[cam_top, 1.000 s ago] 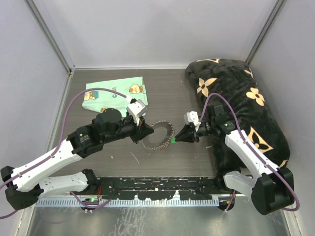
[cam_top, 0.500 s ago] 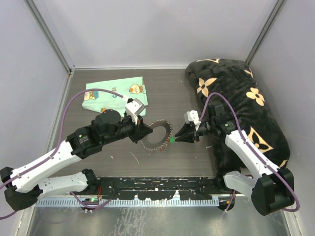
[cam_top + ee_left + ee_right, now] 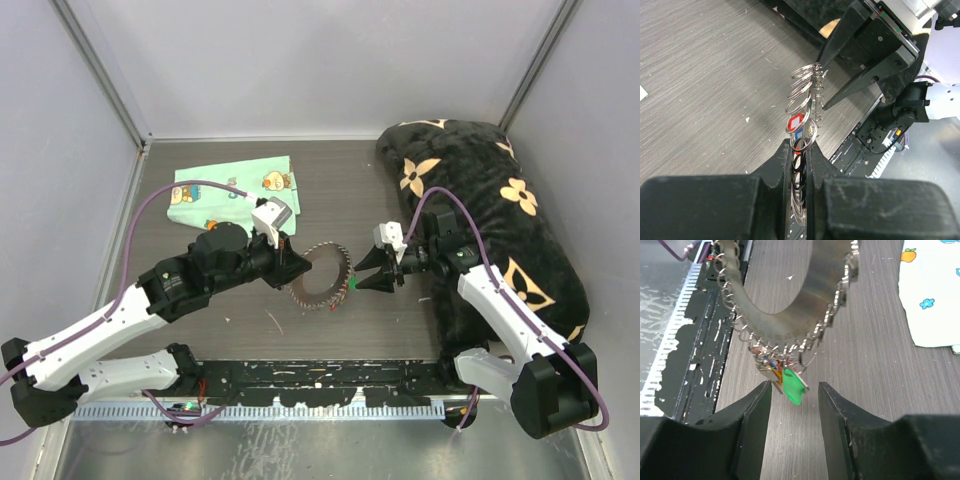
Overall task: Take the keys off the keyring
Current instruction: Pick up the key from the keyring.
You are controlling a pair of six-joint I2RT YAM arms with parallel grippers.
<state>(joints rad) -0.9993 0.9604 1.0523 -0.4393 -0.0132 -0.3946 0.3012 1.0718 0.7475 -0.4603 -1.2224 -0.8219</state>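
Keyring (image 3: pixel 790 315) shiny metal; keys (image 3: pixel 794 386) glossy plastic heads; table (image 3: pixel 875 380) matt woodgrain.

A dark grey wood-grain tabletop (image 3: pixel 330 190) is enclosed by plain pale grey walls (image 3: pixel 320 60). A black plush cushion with tan flowers (image 3: pixel 480 180) lies at right, a mint-green cartoon-print cloth (image 3: pixel 225 190) at back left.

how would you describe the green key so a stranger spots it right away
Start at the black floral cushion on the right, then go left to the silver keyring. The green key hangs from the ring's cushion-side edge, between the open fingers of the right gripper: the only bright green head among silver pieces.
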